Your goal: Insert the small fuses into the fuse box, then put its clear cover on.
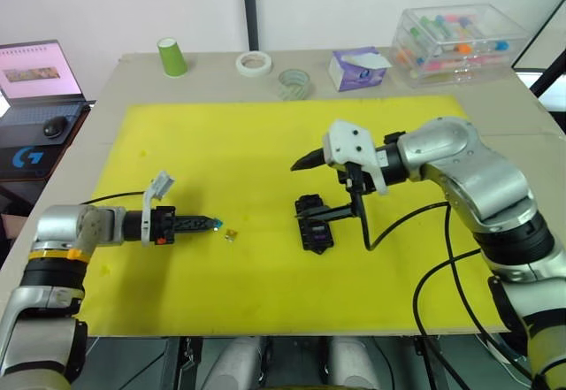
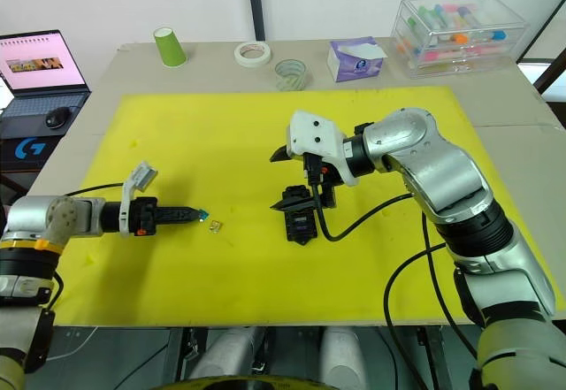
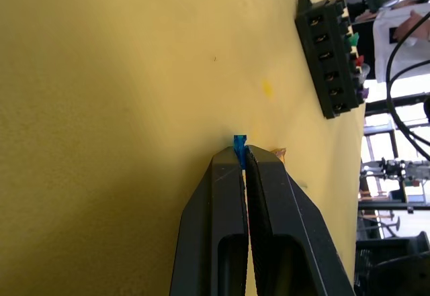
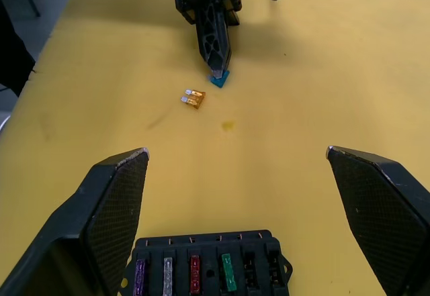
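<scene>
Jaws of L gripper [image 3: 243, 156] clamp teal fuse [image 3: 238, 141]; fuse box [image 4: 208, 266] holds 4.

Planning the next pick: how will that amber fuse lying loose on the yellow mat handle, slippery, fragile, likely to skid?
The amber fuse lies flat on the yellow mat, so it probably won't roll. It looks tiny and light, so a nudge may skid it. It offers only thin edges and two small prongs, so the grip could slip.
</scene>
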Robot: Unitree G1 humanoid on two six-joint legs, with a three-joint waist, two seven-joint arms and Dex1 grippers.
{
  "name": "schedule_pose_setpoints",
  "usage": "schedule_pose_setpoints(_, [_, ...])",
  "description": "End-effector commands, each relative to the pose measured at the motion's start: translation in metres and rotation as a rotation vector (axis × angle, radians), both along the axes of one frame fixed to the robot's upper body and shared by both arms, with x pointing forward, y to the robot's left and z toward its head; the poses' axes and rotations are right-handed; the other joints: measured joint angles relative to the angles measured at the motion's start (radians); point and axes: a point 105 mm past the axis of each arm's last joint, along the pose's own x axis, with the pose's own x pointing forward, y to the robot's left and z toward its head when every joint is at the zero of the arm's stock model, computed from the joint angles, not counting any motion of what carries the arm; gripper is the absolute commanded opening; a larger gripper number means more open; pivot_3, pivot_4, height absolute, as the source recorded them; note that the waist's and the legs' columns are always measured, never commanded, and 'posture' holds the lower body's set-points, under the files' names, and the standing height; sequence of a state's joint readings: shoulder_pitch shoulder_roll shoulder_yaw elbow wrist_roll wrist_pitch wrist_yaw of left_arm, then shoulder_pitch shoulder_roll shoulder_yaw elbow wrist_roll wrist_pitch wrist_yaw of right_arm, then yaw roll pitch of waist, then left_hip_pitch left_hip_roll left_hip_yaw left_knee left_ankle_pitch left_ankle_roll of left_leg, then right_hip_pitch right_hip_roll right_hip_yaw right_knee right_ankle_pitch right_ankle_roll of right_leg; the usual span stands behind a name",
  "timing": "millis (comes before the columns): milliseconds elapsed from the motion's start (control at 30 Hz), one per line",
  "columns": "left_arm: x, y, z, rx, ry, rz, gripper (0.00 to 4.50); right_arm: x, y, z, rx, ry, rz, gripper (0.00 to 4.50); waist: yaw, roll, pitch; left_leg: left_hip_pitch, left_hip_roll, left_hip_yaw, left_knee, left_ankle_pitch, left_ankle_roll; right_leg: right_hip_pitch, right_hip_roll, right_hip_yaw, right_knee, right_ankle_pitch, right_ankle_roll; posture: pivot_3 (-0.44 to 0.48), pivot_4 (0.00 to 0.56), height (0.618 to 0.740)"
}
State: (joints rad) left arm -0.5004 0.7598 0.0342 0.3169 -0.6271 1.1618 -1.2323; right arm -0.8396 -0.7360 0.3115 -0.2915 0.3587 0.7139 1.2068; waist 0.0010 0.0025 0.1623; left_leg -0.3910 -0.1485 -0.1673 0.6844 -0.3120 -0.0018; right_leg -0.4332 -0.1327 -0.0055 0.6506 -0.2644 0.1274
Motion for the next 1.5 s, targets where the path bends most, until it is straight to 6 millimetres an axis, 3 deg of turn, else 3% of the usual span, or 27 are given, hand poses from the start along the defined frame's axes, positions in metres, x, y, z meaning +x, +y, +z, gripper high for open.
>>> schedule_pose_setpoints(33, [0.009,0.003,0.039,-0.057,-0.229,0.034,0.05,-0.003,0.003,0.013,0.013,-0.039,0.019,4.5,-0.001,0.0,0.0,0.0,0.0,0.0,0.0,0.0,0.0,0.0,0.0,0.0,0.0,0.0,0.0,0.0,0.15,0.74])
schedule_pose_setpoints(200, [-0.008,-0.029,0.103,-0.19,-0.581,-0.036,0.05,-0.009,0.008,0.032,0.115,0.153,-0.023,4.5,-0.004,0.0,0.0,-0.001,0.0,0.0,0.0,0.0,0.0,0.0,0.0,0.0,-0.001,0.0,0.0,0.0,0.15,0.74])
schedule_pose_setpoints(400, [-0.027,-0.065,0.138,-0.284,-0.758,-0.083,0.05,-0.014,0.014,0.061,0.199,0.315,-0.044,4.5,-0.013,-0.001,0.0,-0.001,0.001,0.0,0.0,0.0,0.0,0.0,0.0,0.0,-0.001,0.0,0.0,0.0,0.15,0.74])
schedule_pose_setpoints(500, [-0.033,-0.075,0.14,-0.288,-0.772,-0.112,0.05,-0.015,0.014,0.069,0.223,0.352,-0.04,4.5,-0.013,-0.001,0.0,-0.001,0.001,0.0,-0.001,0.0,0.0,0.0,0.0,0.0,-0.001,0.0,0.0,0.0,0.15,0.74])
schedule_pose_setpoints(600, [-0.037,-0.081,0.139,-0.279,-0.775,-0.14,0.0,-0.016,0.014,0.071,0.231,0.37,-0.039,3.93,-0.011,-0.001,0.0,-0.001,0.001,0.0,-0.001,0.0,0.0,0.0,0.0,0.0,-0.001,0.0,0.0,0.0,0.15,0.74])
schedule_pose_setpoints(767, [-0.04,-0.086,0.135,-0.276,-0.765,-0.165,0.0,-0.016,0.016,0.072,0.237,0.392,-0.043,2.14,-0.013,-0.001,0.0,-0.001,0.001,0.0,-0.001,0.0,0.0,0.0,0.0,0.0,-0.001,0.0,0.0,0.0,0.15,0.74])
schedule_pose_setpoints(1400, [-0.044,-0.092,0.135,-0.28,-0.77,-0.195,0.0,-0.015,0.02,0.065,0.235,0.422,-0.045,2.14,-0.013,-0.001,0.0,-0.001,0.001,0.0,-0.001,0.0,0.0,0.0,0.0,0.0,-0.001,0.0,0.0,0.0,0.15,0.74])
schedule_pose_setpoints(1500, [-0.044,-0.093,0.135,-0.281,-0.77,-0.195,0.0,-0.016,0.02,0.064,0.231,0.42,-0.043,1.24,-0.013,-0.001,0.0,-0.001,0.001,0.0,-0.001,0.0,0.0,0.0,0.0,0.0,-0.001,0.0,0.0,0.0,0.15,0.74])
